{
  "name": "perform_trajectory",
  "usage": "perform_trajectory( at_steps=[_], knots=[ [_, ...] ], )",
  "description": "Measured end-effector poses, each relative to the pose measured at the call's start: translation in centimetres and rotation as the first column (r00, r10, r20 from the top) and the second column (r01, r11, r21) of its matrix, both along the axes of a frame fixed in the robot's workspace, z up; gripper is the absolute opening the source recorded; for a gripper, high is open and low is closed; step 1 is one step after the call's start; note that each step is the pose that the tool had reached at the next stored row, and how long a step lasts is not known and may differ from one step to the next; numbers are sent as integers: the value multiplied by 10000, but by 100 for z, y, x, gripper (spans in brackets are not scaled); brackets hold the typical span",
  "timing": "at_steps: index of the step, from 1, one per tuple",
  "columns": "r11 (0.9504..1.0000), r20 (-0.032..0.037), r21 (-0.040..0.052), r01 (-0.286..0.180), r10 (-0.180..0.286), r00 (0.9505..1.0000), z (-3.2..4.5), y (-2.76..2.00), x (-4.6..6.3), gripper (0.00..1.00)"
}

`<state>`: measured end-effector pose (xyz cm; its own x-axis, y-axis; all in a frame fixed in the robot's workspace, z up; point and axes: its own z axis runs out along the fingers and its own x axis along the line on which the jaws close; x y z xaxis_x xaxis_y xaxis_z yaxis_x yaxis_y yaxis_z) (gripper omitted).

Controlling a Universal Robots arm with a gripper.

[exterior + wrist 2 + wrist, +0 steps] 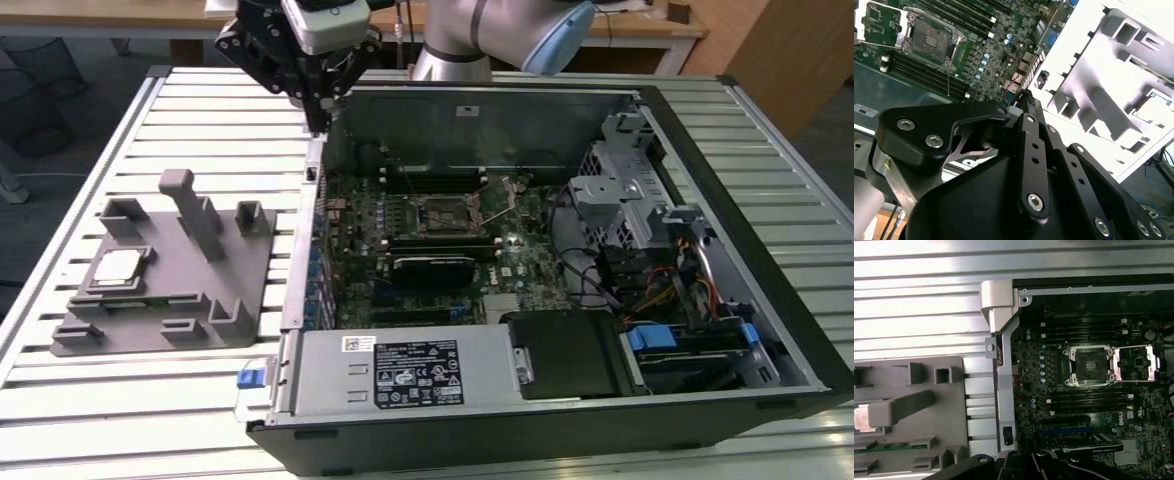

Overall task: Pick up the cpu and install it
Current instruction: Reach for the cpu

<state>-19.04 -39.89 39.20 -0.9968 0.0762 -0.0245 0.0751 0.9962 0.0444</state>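
The cpu lies flat in a recess of the grey plastic holder block on the slatted table, at the exterior view's left. It also shows in the first wrist view as the cpu and in the second wrist view as the cpu. My gripper hangs above the far left corner of the open computer case, well away from the cpu, its fingers shut together on nothing. The motherboard socket stands open, its metal frame swung aside; the socket is bare inside.
The black case lies on its side with drive cages, cables and a power supply inside. Memory slots flank the socket. The holder block carries upright posts. The slatted table surrounds everything.
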Motion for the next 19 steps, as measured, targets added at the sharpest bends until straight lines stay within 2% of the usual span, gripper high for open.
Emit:
perform_trajectory(
  at_steps=[19],
  knots=[
    [10000, 0, 0, 0, 0, 10000, -4, 0, -117, 11]
  ],
)
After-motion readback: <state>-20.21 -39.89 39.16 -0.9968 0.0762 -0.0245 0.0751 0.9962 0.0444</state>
